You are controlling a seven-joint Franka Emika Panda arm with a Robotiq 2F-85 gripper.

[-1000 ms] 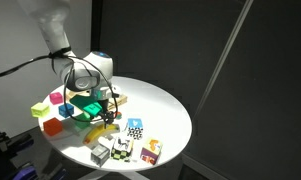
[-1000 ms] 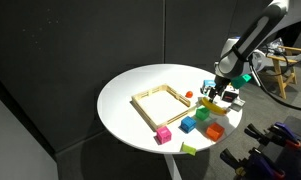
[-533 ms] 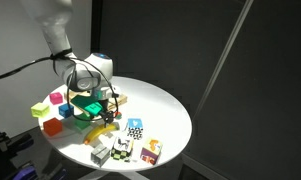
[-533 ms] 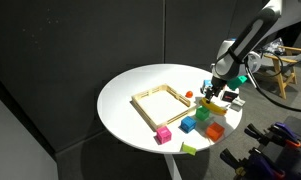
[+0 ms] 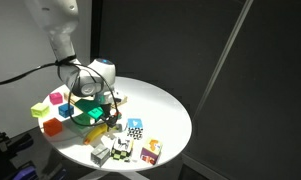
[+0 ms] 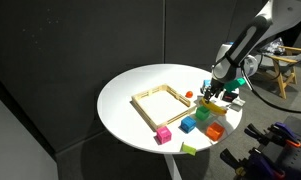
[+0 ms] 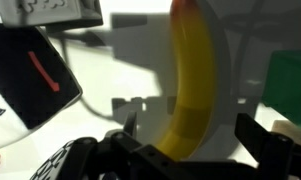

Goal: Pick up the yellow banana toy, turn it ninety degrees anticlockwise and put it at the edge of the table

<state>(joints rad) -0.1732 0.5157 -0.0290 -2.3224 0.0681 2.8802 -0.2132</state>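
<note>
Wrist view: gripper [image 7: 190, 122] released, jaws spread either side of the yellow banana toy [image 7: 195, 70], with a gap showing at each side. The toy lies on the worktop [image 7: 110, 62] directly under the gripper, its long axis running straight away between the jaws. Closing after going lower would, in my judgement, pinch its narrow width. Farther off, a green block [image 7: 290, 85] sits near.

Premises: a robotics lab. Evidence: black screen panels [image 6: 60, 50] enclose 1 round white table [image 6: 130, 105]. A robot arm [image 5: 58, 28] with a trailing cable [image 5: 20, 72] works over it. Dark equipment [image 6: 280, 135] and a wooden chair [image 6: 288, 62] stand alongside.
</note>
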